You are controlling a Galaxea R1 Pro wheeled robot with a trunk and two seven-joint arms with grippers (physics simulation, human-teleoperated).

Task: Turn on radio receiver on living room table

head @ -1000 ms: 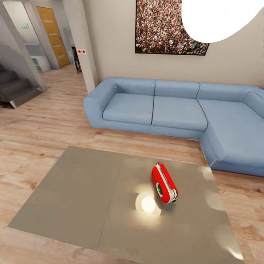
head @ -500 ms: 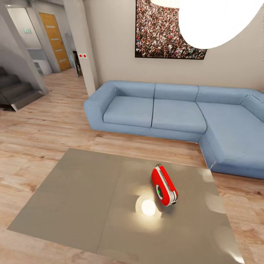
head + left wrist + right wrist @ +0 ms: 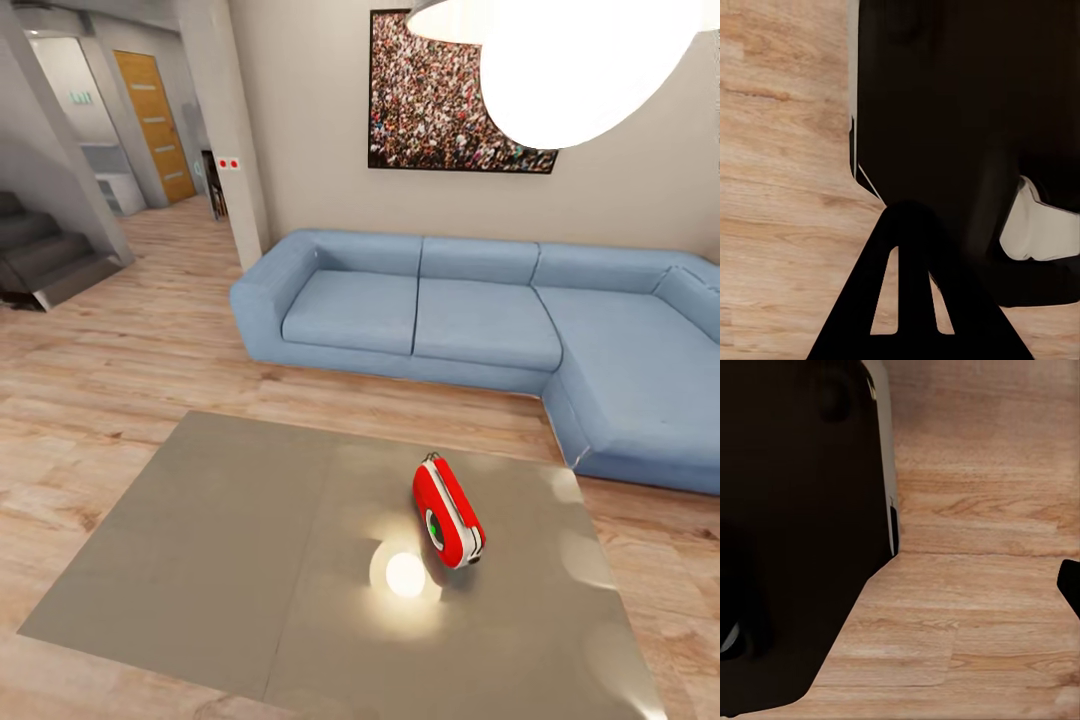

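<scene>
The bright-red radio receiver (image 3: 448, 512) with white trim stands on its edge on the right half of the low grey table (image 3: 220, 540), its round dial facing left toward the table's seam. A lamp glare spot lies on the glossy top just in front of it. In the left wrist view, my left gripper (image 3: 911, 300) is a dark wedge with its two slotted fingers pressed together over the wood floor, beside my dark body. At the edge of the right wrist view there is one black fingertip (image 3: 1070, 585) above the floor planks.
A big blue L-shaped sofa (image 3: 480, 320) wraps behind and to the right of the table. A white dome lamp (image 3: 580, 60) hangs close at upper right, before the framed crowd picture (image 3: 450, 90). At far left are stairs (image 3: 40, 255), a pillar and a hallway with a wooden door.
The whole head view has shifted a little: the lamp looms larger and the sofa sits lower. The radio has stayed in place on the table.
</scene>
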